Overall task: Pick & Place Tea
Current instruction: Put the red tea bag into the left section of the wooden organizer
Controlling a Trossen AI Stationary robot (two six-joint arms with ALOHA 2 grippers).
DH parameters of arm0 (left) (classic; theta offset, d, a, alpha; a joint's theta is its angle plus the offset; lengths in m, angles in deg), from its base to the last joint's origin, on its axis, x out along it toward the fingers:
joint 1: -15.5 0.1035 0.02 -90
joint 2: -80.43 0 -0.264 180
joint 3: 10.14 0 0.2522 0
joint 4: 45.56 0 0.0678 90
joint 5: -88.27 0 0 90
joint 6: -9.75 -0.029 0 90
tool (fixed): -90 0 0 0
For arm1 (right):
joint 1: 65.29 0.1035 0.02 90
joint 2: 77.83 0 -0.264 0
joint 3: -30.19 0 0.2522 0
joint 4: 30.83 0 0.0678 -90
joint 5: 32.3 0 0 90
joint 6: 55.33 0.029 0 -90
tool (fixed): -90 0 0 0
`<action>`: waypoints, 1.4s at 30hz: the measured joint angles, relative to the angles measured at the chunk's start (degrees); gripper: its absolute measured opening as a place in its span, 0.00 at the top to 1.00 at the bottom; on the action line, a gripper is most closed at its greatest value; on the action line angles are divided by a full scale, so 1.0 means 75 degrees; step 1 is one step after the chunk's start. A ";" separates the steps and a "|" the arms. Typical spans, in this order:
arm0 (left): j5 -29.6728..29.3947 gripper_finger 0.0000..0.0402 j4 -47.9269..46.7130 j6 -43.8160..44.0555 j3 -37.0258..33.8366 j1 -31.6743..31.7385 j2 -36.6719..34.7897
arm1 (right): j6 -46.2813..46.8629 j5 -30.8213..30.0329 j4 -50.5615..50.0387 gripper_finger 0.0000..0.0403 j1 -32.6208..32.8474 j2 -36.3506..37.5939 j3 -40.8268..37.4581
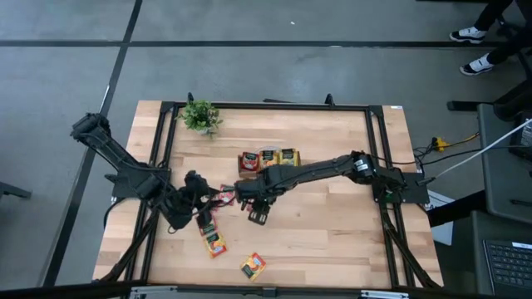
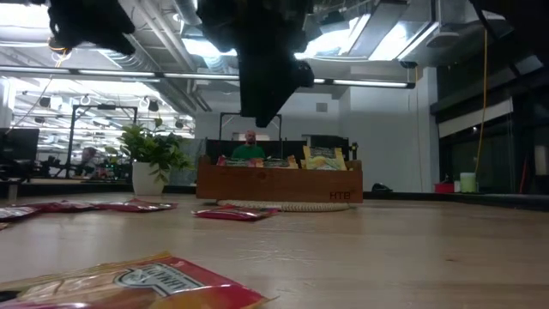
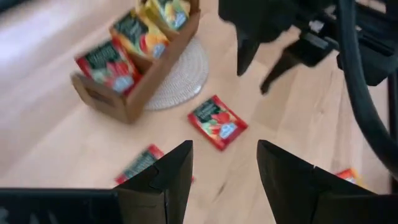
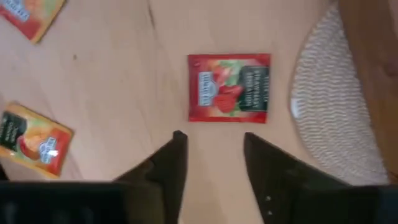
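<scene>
The right gripper (image 4: 211, 152) hangs over the middle of the table (image 1: 332, 224), fingers parted to a moderate gap with nothing between them; a red sachet (image 4: 229, 88) lies flat on the wood just ahead of its fingertips, next to the woven mat (image 4: 329, 106) under the wooden tray (image 3: 134, 93). The gap looks set to straddle a sachet edge, so this arm is judged to be lining up a pick. The right arm reaches in from the table's right edge, extended low across the centre, wrist pitched down. The left gripper (image 3: 224, 174) is also open and empty, held above the table near the left edge, pointing toward the tray and the same red sachet (image 3: 217, 122); its arm is folded in from the left edge and is moving. The tea is split: several sachets stand upright in the tray toward the far edge, which keeps labels visible and sorts them by compartment, while others lie scattered flat on the wood, including orange sachets (image 1: 215, 242) near the front edge and red ones by the left arm. A potted plant (image 1: 199, 116) sits at the far left corner
</scene>
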 joint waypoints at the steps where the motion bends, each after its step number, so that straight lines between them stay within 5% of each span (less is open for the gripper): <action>1: 0.0076 0.57 0.0179 0.0167 -0.0078 0.0055 0.0027 | -0.0059 0.0005 -0.0097 0.66 -0.0079 0.0000 -0.0003; 8: 0.0717 0.57 0.2075 0.0663 -0.0562 0.0424 0.0284 | -0.1015 0.0001 -0.0536 0.97 -0.0500 -0.0007 -0.0234; 14: 0.1377 0.57 0.2927 0.1441 -0.0733 0.0666 0.0608 | -0.1791 0.0049 -0.0457 0.99 -0.0566 -0.0014 -0.0924; 22: 0.0674 0.57 0.2495 0.2574 -0.0738 0.0192 0.0775 | -0.2067 0.0063 0.0424 0.99 -0.0501 0.0028 -0.1478; 28: -0.0384 0.57 0.1632 0.4170 -0.0736 -0.0583 0.0774 | -0.0146 -0.0309 0.0606 1.00 -0.0337 0.0239 -0.1483; 34: -0.1209 0.57 0.0931 0.5377 -0.0736 -0.1141 0.0774 | 0.3130 -0.0658 0.0583 1.00 -0.0301 0.0259 -0.1483; 42: -0.1183 0.57 0.0877 0.5428 -0.0736 -0.0991 0.0774 | 0.4841 -0.0233 0.0499 1.00 -0.0301 0.0259 -0.1483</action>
